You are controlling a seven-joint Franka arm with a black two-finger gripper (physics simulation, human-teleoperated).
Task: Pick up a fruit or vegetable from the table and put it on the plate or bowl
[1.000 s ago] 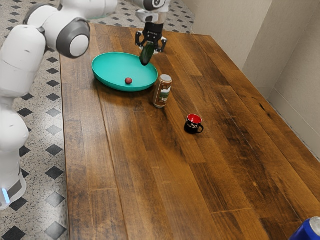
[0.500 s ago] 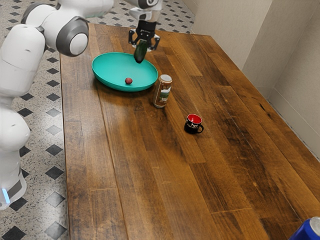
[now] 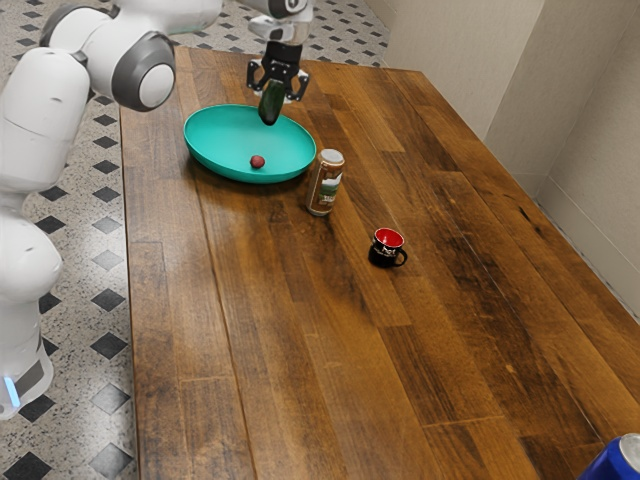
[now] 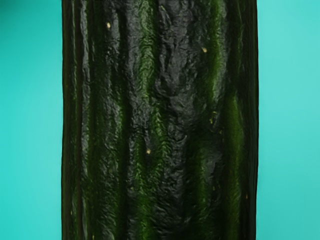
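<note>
A dark green cucumber (image 3: 271, 103) hangs upright from my black gripper (image 3: 274, 88), which is shut on it above the far part of the teal plate (image 3: 215, 142). A small dark red fruit (image 3: 257, 161) lies on the plate, nearer the camera than the cucumber. In the wrist view the cucumber's ridged skin (image 4: 159, 120) runs down the middle, with the teal plate (image 4: 30, 120) behind it on both sides.
A brown drink can (image 3: 325, 182) stands just off the plate's rim toward the exterior view's right. A black mug with a red inside (image 3: 387, 247) sits further along. A blue can (image 3: 620, 460) is at the table's near right corner.
My hand has carried the cucumber toward the exterior view's left, from the plate's right rim to a spot over the plate's far part.
</note>
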